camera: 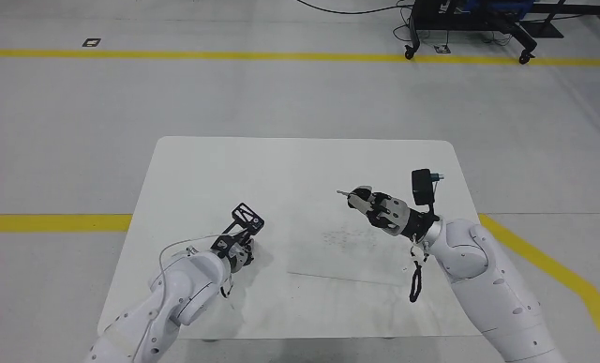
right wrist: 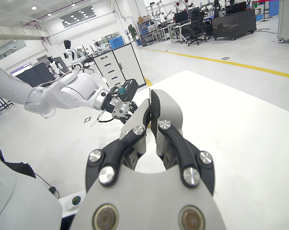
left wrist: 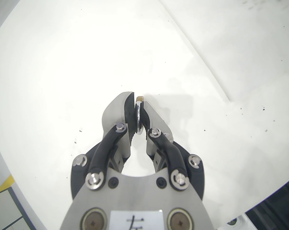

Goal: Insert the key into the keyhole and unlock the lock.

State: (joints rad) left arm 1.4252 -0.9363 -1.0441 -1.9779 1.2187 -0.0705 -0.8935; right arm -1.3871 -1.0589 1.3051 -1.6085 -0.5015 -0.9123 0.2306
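White desk (camera: 300, 166) on a pale grey workshop floor (camera: 281, 100) with yellow lines (camera: 281, 55). A black wheeled cart (camera: 469, 16) stands far beyond both hands.

Right hand (right wrist: 151, 98): held up off the desk, fingers nearly together and pinching the key (right wrist: 150, 93). The key is a thin metal strip clamped between the black pads, its end sticking out just past the fingertips. In the top view it shows as a thin sliver (camera: 344, 192) at the front of this hand, pointing roughly toward the left hand's side of the desk.

Left hand (left wrist: 137, 99): pointing down at the desk and low over it; can't tell if it touches. Fingers are narrow, clamped on the lock (left wrist: 138, 119). The lock is seen edge-on as a rounded silver metal piece squeezed between the ribbed pads, with a small brass bit showing just past the fingertips. No more of it is visible from here.

The two hands are well apart with bare desk between them. From the right wrist view the left hand (right wrist: 124, 111) sits beyond the right hand's fingers, partly hidden by them.

A thin flat sheet (left wrist: 230, 48) lies on the desk beside the left hand, one corner near its fingertips, and carries faint dark specks.
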